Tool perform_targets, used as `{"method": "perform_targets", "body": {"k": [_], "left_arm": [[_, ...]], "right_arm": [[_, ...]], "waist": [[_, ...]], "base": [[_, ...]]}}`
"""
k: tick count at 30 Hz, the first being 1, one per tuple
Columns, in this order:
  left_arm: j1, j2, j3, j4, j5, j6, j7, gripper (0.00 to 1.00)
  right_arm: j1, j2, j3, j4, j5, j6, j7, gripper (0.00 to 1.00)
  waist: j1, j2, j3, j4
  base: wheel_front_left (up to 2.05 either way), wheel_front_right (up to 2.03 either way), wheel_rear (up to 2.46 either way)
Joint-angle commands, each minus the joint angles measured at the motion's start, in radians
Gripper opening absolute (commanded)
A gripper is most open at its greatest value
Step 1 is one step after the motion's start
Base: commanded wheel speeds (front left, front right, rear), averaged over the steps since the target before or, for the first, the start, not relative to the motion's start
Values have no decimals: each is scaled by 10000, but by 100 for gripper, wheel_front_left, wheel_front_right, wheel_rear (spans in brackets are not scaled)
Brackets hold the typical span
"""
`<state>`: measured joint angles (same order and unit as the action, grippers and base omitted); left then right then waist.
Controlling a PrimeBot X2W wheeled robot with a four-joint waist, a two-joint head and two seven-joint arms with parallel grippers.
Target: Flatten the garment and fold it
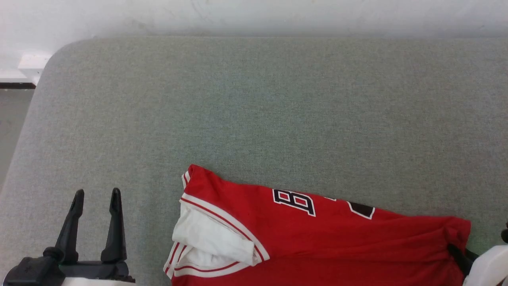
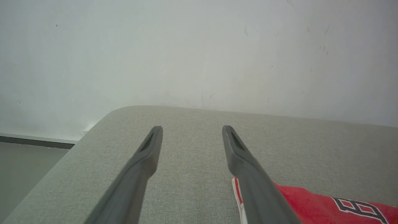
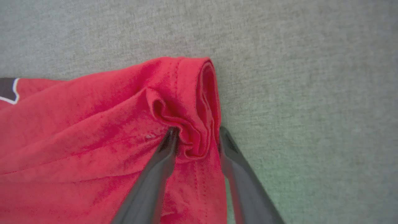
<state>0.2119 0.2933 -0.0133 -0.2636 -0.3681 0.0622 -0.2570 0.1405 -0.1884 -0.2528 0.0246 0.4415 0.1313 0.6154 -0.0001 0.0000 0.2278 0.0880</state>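
Hem of garment [image 3: 93,124], bunched — right gripper [image 3: 197,132] closing on it

Red-and-white garment [image 1: 337,238] — grey surface [image 1: 254,99].

Bare grey padded surface [image 1: 254,99] from 9 to 3 o'clock, garment [image 1: 337,238] bunched at 6, wall [image 1: 254,16] closing 12 o'clock.

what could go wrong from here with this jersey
1. The right gripper straddles a bunched fold at a corner of the garment. It may catch several layers or slip off, so a pull would drag a lump instead of spreading it.
2. The left gripper is open and apart from the cloth, so a one-ended pull may slide the whole shirt across the grey surface.
3. The white sleeve lies crumpled and could get folded in.
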Motion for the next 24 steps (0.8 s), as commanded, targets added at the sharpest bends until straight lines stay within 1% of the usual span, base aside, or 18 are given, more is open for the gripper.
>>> {"method": "perform_targets", "body": {"k": [1, 6, 11, 14, 21, 24], "left_arm": [[-153, -29, -10, 42, 38, -48, -47, 100], [-340, -30, -74, 90, 39, -110, -47, 100], [-448, -91, -134, 159, 58, -130, -47, 100], [-499, -128, -170, 279, 83, -149, -47, 100], [-486, -134, -252, 638, 154, -180, -47, 100], [-451, -122, -263, 757, 155, -162, -47, 100]], "right_arm": [[-137, 146, 243, 275, 58, -6, 135, 0], [-412, -187, 219, -58, -96, -6, 204, 0], [-892, -609, -49, -418, -374, -6, 300, 0], [-1182, -946, -470, -368, -504, -6, 368, 0], [-1382, -1496, -2082, -119, -1180, -6, 750, 0], [-1294, -1620, -2342, -224, -1298, -6, 958, 0]], "waist": [[1, 0, 57, 4], [1, 0, 125, -76], [1, 0, 126, -225], [1, 0, 89, -276], [1, 0, -93, -241], [1, 0, -219, -209]], "base": [[0, 0, 0], [0, 0, 0], [0, 0, 0], [0, 0, 0], [0, 0, 0], [0, 0, 0]]}}
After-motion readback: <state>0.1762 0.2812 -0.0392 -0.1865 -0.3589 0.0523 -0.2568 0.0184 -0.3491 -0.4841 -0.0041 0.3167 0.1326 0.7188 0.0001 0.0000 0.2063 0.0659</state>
